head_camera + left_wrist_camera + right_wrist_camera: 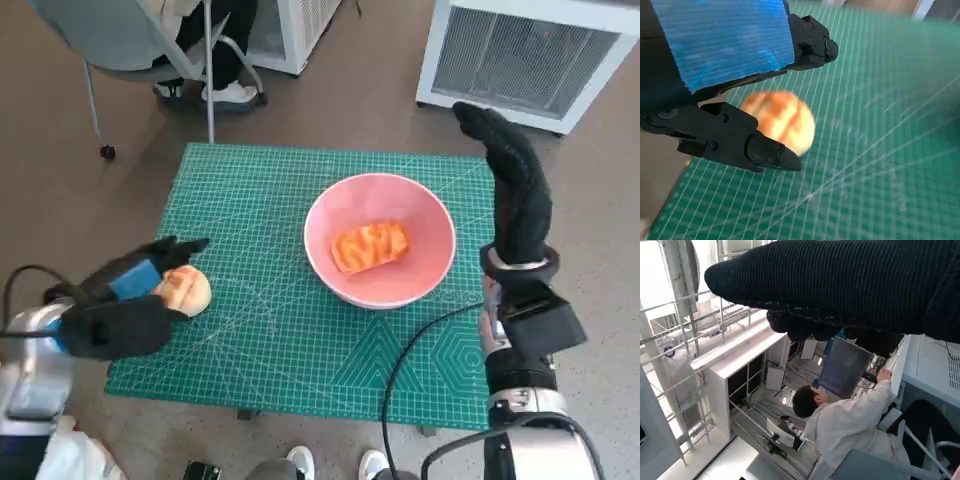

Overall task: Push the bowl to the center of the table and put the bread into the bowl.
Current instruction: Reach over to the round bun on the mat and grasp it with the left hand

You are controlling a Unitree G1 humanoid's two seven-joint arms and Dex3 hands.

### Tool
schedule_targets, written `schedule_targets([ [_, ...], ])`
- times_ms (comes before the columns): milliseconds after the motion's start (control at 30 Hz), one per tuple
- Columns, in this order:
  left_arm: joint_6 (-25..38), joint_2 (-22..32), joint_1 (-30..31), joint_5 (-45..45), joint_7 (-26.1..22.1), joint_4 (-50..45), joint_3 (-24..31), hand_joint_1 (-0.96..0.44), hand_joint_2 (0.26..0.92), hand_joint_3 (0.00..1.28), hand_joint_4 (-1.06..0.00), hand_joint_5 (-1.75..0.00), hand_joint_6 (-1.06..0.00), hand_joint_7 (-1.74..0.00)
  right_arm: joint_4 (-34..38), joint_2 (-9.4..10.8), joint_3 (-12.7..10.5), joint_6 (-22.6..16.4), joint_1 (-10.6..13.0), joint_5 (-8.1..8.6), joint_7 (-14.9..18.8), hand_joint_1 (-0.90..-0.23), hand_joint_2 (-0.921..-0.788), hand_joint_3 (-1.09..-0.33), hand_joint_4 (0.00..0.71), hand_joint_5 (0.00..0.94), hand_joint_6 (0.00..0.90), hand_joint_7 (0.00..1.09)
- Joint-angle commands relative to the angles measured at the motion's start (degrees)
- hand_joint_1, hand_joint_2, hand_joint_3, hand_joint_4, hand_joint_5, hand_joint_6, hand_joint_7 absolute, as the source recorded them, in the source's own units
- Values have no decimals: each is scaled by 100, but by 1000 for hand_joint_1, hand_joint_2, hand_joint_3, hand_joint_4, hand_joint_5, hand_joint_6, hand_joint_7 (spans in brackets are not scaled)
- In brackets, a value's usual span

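Left hand [735,90] is open around round bread [782,120] on green mat [880,150].

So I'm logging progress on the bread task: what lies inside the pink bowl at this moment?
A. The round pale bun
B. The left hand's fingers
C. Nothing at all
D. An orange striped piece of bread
D: in the head view the pink bowl holds an orange striped piece of bread, while the round bun sits on the green mat by the left hand.
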Motion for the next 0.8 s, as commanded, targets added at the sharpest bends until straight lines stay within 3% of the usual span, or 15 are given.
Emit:
schedule_targets([
  [33, 311, 29, -242, 314, -176, 243, -345, -93, 821, 1, -30, 0, -204, -1, -3, -34, -44, 69, 128, 28, 32, -557, -921, -833, 351, 1, 209, 271],
  [433, 583, -39, -551, 520, -280, 662, -726, -113, 829, 4, -77, -9, -235, -9, -9, -49, -69, 82, 130, -29, -3, -556, -921, -834, 351, 1, 209, 270],
  [467, 511, -104, -509, 525, -43, 725, -680, -113, 830, 4, -78, -9, -236, -9, -14, -53, -71, 91, 125, -58, -30, -556, -921, -834, 351, 1, 209, 270],
  [500, 399, -165, -451, 537, 242, 772, -619, -89, 839, 17, -173, -57, -313, -48, -18, -55, -72, 101, 119, -84, -53, -556, -921, -834, 351, 1, 209, 270],
  [567, 145, -225, -373, 531, 688, 859, -520, -16, 882, 29, -500, -222, -551, -188, -21, -53, -75, 113, 111, -123, -87, -556, -921, -835, 350, 1, 209, 270],
  [667, -247, -216, -342, 469, 1088, 996, -432, -4, 908, 88, -608, -931, -551, -846, -19, -47, -76, 119, 104, -151, -112, -557, -921, -835, 350, 1, 209, 270],
  [700, -374, -209, -351, 438, 1185, 1048, -401, -2, 912, 99, -625, -1057, -552, -963, -22, -44, -74, 121, 102, -155, -117, -558, -921, -835, 350, 1, 209, 270],
  [800, -630, -188, -378, 332, 1363, 1112, -299, 1, 918, 111, -642, -1204, -557, -1110, -32, -37, -66, 121, 100, -174, -139, -557, -921, -835, 350, 1, 209, 270],
])
